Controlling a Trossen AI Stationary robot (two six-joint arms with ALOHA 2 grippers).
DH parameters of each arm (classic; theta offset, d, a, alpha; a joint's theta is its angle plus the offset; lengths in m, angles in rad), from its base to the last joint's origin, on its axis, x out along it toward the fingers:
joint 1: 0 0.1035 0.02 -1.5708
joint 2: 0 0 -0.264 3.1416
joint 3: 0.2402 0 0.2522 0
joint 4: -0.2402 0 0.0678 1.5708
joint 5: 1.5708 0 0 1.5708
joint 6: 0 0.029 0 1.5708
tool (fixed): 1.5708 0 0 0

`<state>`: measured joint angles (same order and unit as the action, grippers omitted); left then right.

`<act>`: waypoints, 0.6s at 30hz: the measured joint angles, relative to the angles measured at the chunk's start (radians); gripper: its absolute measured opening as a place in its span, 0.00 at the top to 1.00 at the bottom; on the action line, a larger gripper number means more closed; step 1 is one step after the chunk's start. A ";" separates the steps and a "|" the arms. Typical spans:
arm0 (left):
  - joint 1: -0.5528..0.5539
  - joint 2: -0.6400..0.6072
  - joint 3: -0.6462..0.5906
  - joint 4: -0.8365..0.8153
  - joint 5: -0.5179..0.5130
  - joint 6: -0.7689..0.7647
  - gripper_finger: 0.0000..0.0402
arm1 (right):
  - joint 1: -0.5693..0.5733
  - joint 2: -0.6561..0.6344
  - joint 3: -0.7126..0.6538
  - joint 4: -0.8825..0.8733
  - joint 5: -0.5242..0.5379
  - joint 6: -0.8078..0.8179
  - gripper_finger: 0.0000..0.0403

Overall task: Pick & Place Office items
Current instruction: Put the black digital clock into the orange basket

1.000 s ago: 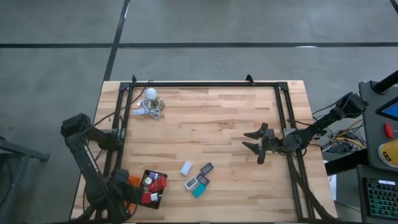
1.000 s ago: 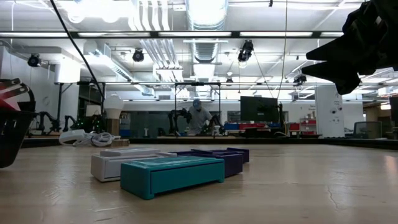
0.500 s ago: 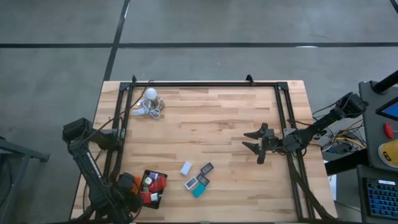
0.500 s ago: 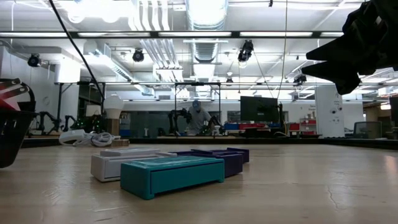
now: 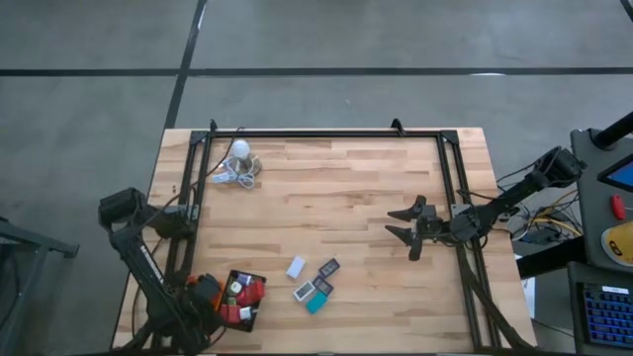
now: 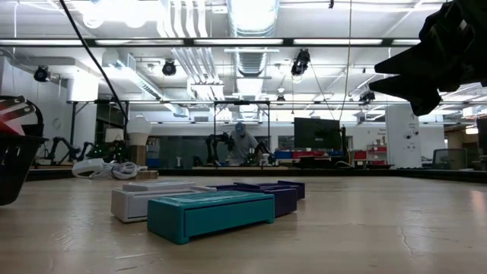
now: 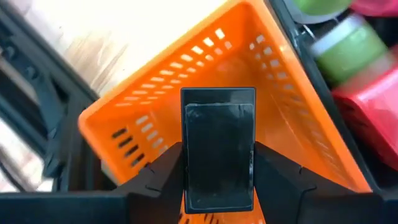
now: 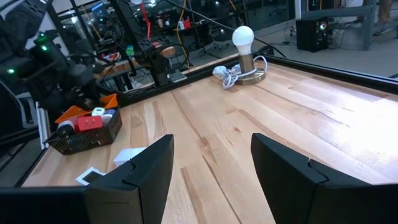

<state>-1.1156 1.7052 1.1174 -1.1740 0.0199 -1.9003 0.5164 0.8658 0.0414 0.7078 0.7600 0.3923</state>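
My left gripper (image 5: pixel 203 292) is at the table's near left corner, above the orange tray (image 7: pixel 155 93), shut on a small black block (image 7: pixel 217 149). Beside that tray stands the black tray (image 5: pixel 244 300), with red, green and white pieces in it. Several office items lie flat on the wood near the near edge: a white piece (image 5: pixel 296 267), dark pieces (image 5: pixel 329 266), a grey one (image 5: pixel 304 291) and a teal block (image 5: pixel 316 303) (image 6: pixel 209 213). My right gripper (image 5: pixel 410 225) (image 8: pixel 211 174) hovers open on the right side, away from them. My left gripper pinches the black block between its two fingers (image 7: pixel 161 177), one on each long side (image 7: pixel 186 155). The fingers point down into the orange tray from above. The block stands along the fingers, over the tray's inside; whether it touches the tray floor I cannot tell.
A white bulb with a coiled cord (image 5: pixel 239 168) (image 8: pixel 244 46) sits at the far left. A black rail frame (image 5: pixel 326 134) runs around the table's left, far and right sides. Bare wood (image 5: pixel 336 198) lies across the table's middle. A person stands far off in the room (image 6: pixel 242 141).
My left gripper has moved lower, over the orange tray beside the black tray. The right arm and the pieces on the table have kept still.
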 joint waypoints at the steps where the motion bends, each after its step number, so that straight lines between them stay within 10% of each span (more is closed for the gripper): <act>1: 0.000 -0.001 -0.014 0.017 0.002 0.008 0.60 | 0.000 0.000 0.000 0.000 0.000 0.000 0.48; 18: -0.002 -0.002 -0.106 0.184 -0.013 0.061 0.54 | 0.000 0.000 0.000 0.000 0.000 0.000 0.48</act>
<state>-1.1175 1.7035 1.0114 -0.9902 0.0065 -1.8393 0.5165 0.8658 0.0414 0.7078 0.7597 0.3923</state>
